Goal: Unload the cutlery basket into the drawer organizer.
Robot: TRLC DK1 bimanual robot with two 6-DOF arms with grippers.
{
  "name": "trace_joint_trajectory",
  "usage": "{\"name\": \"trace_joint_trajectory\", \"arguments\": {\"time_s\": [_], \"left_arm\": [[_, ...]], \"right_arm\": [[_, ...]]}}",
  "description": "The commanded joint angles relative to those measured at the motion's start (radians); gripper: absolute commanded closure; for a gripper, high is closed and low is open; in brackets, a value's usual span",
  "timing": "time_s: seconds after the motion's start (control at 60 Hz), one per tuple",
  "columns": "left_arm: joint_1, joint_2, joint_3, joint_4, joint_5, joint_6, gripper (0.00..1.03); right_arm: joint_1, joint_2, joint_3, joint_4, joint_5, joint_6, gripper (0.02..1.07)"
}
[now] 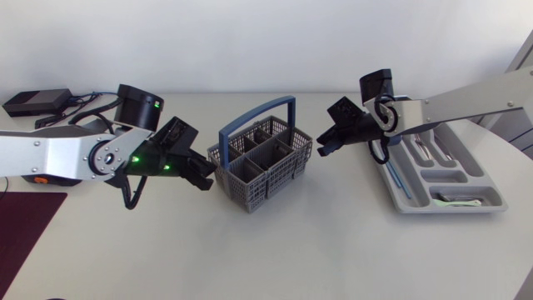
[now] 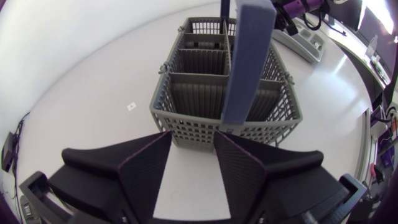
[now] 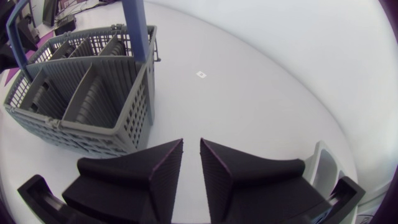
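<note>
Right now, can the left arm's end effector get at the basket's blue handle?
Probably yes. The left end effector is open, right at the near wall of the cutlery basket, and the blue handle stands upright just ahead. Nothing lies between; it would only have to rise over the wall.

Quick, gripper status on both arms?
Left gripper: open, empty, just short of the cutlery basket.
Right gripper: narrowly open, empty.
</note>
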Motion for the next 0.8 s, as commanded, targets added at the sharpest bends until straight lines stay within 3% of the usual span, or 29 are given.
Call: {"name": "trace_joint_trajectory", "arguments": {"time_s": [0.0, 0.15, 0.467, 0.633, 0.783], "left_arm": [[-0.014, 0.051, 0.036, 0.021, -0.015, -0.029, 0.81], [-0.011, 0.09, 0.05, 0.044, -0.023, -0.04, 0.97], [0.021, 0.12, 0.072, 0.095, -0.023, -0.037, 1.0], [0.08, 0.131, 0.081, 0.113, -0.021, -0.033, 1.0], [0.144, 0.146, 0.082, 0.113, 0.034, -0.02, 1.0]], "right_arm": [[0.014, 0.038, 0.027, 0.008, -0.008, 0.046, 0.94], [0.025, 0.027, 0.029, 0.013, -0.072, 0.07, 0.97], [0.096, -0.074, -0.091, 0.011, -0.113, 0.046, 0.99], [0.153, -0.151, -0.178, 0.013, -0.107, 0.046, 1.0], [0.217, -0.226, -0.271, 0.013, -0.081, 0.044, 1.0]]}}
